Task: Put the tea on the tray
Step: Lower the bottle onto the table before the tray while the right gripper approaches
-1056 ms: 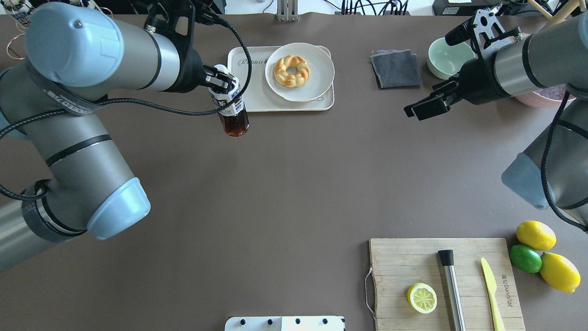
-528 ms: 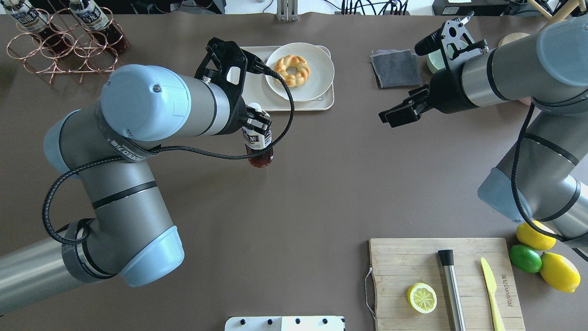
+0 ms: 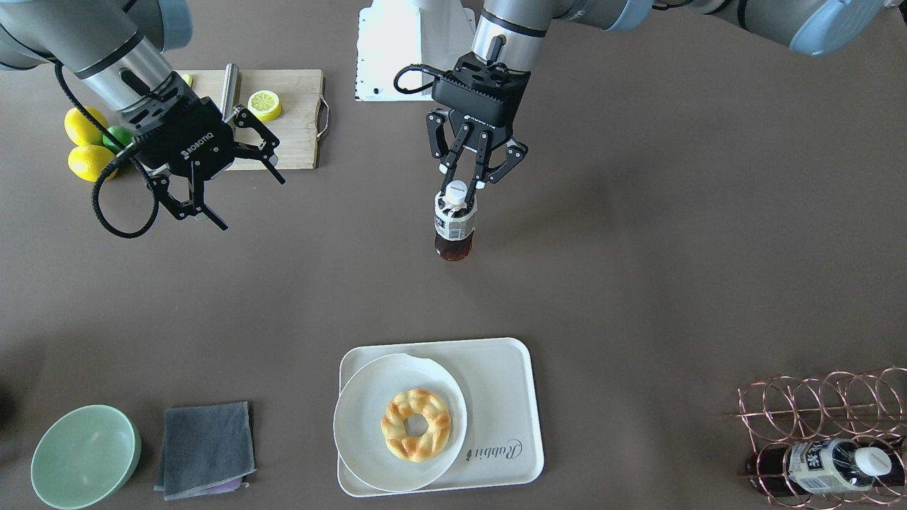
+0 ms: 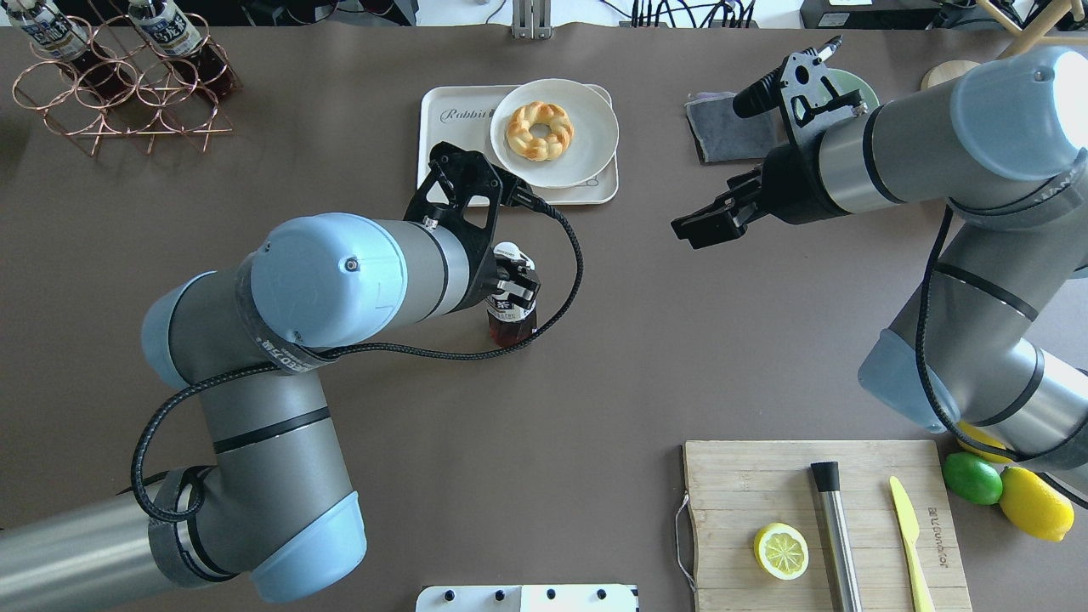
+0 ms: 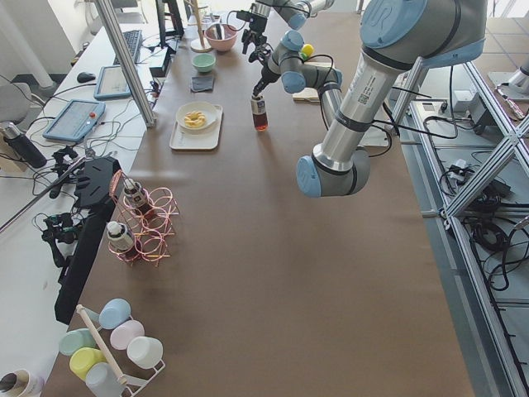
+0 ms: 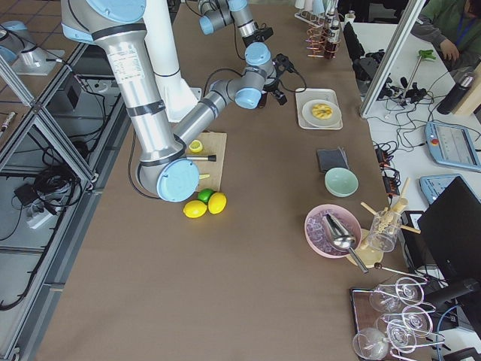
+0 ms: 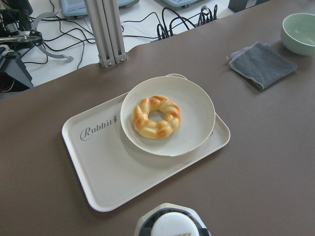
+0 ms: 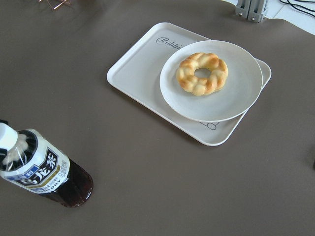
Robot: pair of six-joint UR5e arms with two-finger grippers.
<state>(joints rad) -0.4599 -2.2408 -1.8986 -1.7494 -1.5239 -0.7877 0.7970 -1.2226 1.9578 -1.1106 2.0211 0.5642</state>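
Note:
The tea [image 3: 453, 227] is held just above the brown table, well on the robot's side of the tray [image 3: 503, 397]. It also shows in the overhead view [image 4: 510, 321] and the right wrist view [image 8: 44, 169]. Its white cap [image 7: 172, 223] is at the bottom edge of the left wrist view. My left gripper [image 3: 464, 180] is at the cap, its fingers closed on it. My right gripper [image 3: 252, 204] is open and empty, above the table to the bottle's side. The tray [image 4: 450, 161] carries a round white plate [image 4: 586, 144] with a ring pastry.
A copper wire rack [image 4: 119, 85] with more tea bottles is at the far left. A grey cloth [image 4: 722, 136] and a green bowl [image 3: 85, 453] lie right of the tray. A cutting board [image 4: 765, 484] with a lemon half, a knife and a steel bar, and whole citrus [image 4: 1033, 501], are near right.
My left arm carried the tea from beside the tray toward the table's middle and lowered it; its fingers are still closed on the cap. My right arm moved left toward the middle.

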